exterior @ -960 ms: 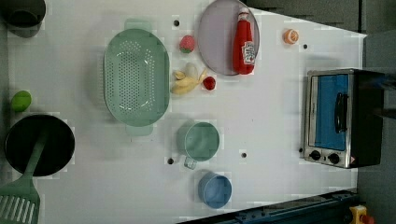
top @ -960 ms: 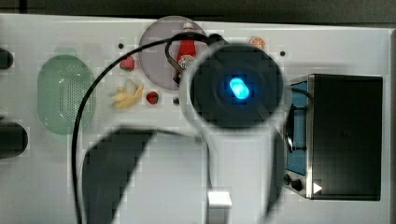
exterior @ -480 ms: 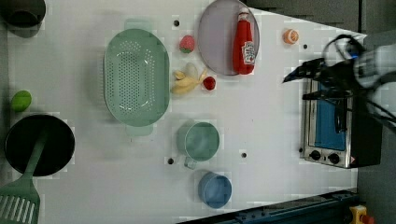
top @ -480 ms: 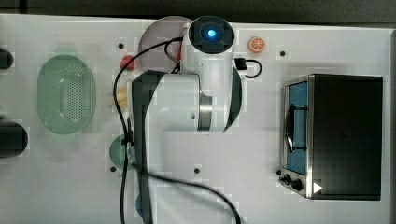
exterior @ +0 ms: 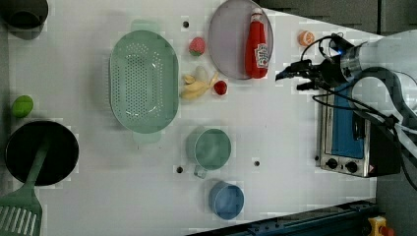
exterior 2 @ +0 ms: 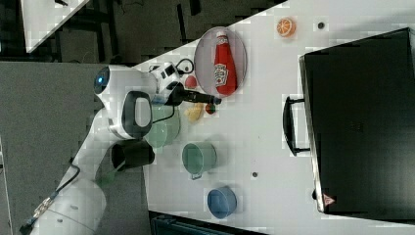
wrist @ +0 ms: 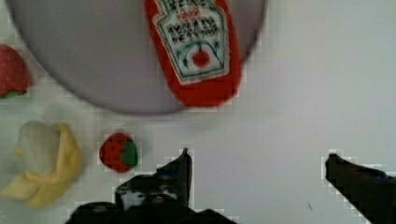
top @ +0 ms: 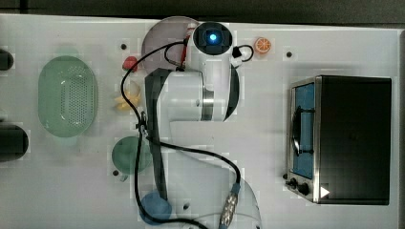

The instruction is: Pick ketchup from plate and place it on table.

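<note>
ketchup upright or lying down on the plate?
Lying down. The ketchup rests flat on its side on the plate, label facing up, cap toward the left view's top; wrist view shows the label too.

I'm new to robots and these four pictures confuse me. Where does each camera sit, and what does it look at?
Top view: overhead, looking down on the table; white arm hides part of the plate.
Left view: overhead; gripper beside the ketchup.
Right view: high, tilted; arm reaching toward the plate.
Wrist view: on the arm, facing down; open fingers.
Left, right and wrist views share ketchup lying on the plate.
</note>
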Tool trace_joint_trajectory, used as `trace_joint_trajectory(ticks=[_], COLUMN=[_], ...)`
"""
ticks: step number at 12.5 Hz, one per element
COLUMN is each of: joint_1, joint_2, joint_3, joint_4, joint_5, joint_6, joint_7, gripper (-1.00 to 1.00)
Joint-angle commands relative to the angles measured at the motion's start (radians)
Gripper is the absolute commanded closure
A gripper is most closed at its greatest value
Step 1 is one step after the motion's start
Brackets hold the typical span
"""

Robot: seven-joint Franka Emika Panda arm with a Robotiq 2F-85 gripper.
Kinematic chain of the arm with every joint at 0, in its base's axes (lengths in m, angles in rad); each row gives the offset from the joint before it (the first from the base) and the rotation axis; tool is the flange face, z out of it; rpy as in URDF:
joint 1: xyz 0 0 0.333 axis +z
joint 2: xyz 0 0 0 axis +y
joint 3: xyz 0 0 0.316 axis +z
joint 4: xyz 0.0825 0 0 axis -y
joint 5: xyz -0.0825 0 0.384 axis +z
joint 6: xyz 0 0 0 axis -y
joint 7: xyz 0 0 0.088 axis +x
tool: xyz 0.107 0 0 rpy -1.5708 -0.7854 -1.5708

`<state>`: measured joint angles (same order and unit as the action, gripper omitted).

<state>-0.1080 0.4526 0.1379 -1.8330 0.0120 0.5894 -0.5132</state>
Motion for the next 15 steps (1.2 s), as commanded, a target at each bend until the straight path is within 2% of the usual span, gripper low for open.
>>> trace_joint_trajectory(ticks=[1,8,15], joint_1=[0.003,0.020,0.032], joint_2=[0.058,0.292,0.418], joint_3=[0.004,0.004,0.002], joint_4=[0.092,0.287,0.336], joint_5=[0.004,-0.045,-0.083], joint_6=[0.023,0.075,0.246], joint_7=[-0.122,-0.236,-0.237], gripper=[-1.00,-1.00,-1.00])
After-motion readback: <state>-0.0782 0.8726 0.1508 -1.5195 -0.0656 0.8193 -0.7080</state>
